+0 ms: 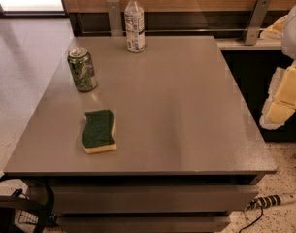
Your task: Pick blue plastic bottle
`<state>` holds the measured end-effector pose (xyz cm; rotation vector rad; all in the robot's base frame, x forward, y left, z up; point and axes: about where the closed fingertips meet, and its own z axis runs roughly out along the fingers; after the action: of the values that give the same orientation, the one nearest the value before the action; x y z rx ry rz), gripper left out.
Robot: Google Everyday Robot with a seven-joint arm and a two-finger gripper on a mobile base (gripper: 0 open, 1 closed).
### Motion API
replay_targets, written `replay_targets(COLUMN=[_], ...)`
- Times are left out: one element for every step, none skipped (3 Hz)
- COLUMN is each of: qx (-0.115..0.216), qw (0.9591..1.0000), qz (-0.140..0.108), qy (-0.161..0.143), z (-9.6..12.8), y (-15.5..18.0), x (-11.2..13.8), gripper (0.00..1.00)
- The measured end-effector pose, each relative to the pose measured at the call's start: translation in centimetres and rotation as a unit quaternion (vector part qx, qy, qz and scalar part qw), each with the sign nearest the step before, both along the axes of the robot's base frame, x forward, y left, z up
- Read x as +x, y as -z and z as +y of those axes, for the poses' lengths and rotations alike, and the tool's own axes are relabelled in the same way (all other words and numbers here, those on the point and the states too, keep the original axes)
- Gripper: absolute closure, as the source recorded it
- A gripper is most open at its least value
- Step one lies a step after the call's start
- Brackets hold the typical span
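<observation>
The blue plastic bottle point(134, 23) stands upright at the far edge of the grey table point(186, 106), a little left of centre. It is clear, with a white cap and a white label with dark print. My gripper point(282, 98), yellow and white, hangs at the right edge of the view, beyond the table's right side. It is far from the bottle and holds nothing that I can see.
A green soda can point(82, 69) stands at the table's left side. A green and yellow sponge point(99, 131) lies near the front left. A wood-panelled wall with metal brackets point(256, 19) runs behind. A power strip point(278, 199) lies on the floor at the right.
</observation>
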<state>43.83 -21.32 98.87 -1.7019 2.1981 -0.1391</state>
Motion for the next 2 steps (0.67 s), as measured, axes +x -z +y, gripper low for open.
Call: replay_targets(qx=[0.000,0.011], qw=[1.0000,0.9999], qz=[0.000,-0.005], qy=[0.000,0.004], z=[0.0,-0.5], y=[0.0,0.0], x=[0.0,1.1], gripper=[0.00,0.00])
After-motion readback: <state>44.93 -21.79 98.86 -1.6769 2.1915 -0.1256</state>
